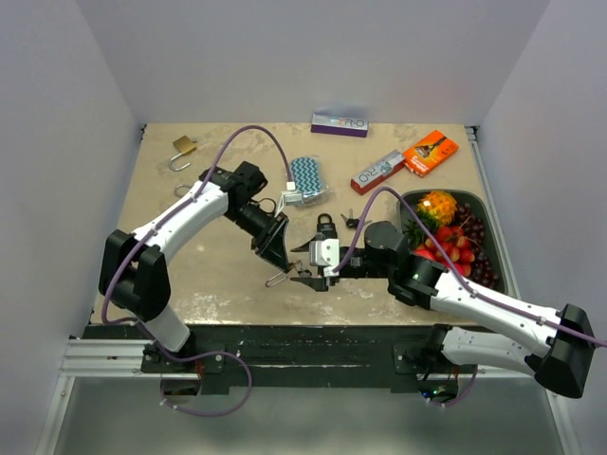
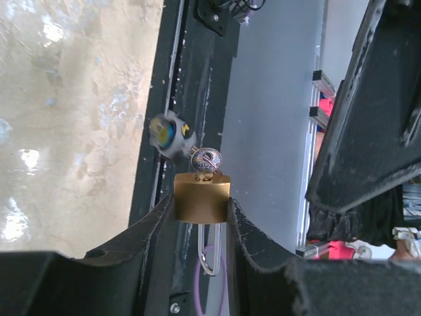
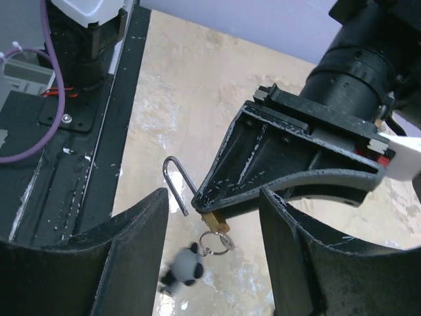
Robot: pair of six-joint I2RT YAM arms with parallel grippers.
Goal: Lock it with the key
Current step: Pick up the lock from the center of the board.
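The right gripper (image 3: 212, 197) has its jaws apart on either side of the key (image 2: 205, 160), not touching it. The key sits in the padlock (image 2: 202, 201), whose shackle (image 3: 174, 181) is open. The left gripper (image 1: 273, 248) clamps the padlock above the table (image 1: 218, 284). A second padlock (image 1: 183, 147) lies at the far left.

Counting two grippers: left gripper (image 2: 201, 205), right gripper (image 1: 299, 270). Seeing three padlocks: brass padlock (image 2: 202, 197), second brass padlock (image 1: 184, 146), black padlock (image 1: 325, 226). Sticking from the first, one key (image 2: 204, 172). Lying on the desk (image 1: 218, 294), four boxes: purple box (image 1: 339, 124), orange box (image 1: 431, 153), red box (image 1: 377, 172), blue box (image 1: 306, 177). Holding fruit (image 1: 450, 237), one tray (image 1: 471, 195).
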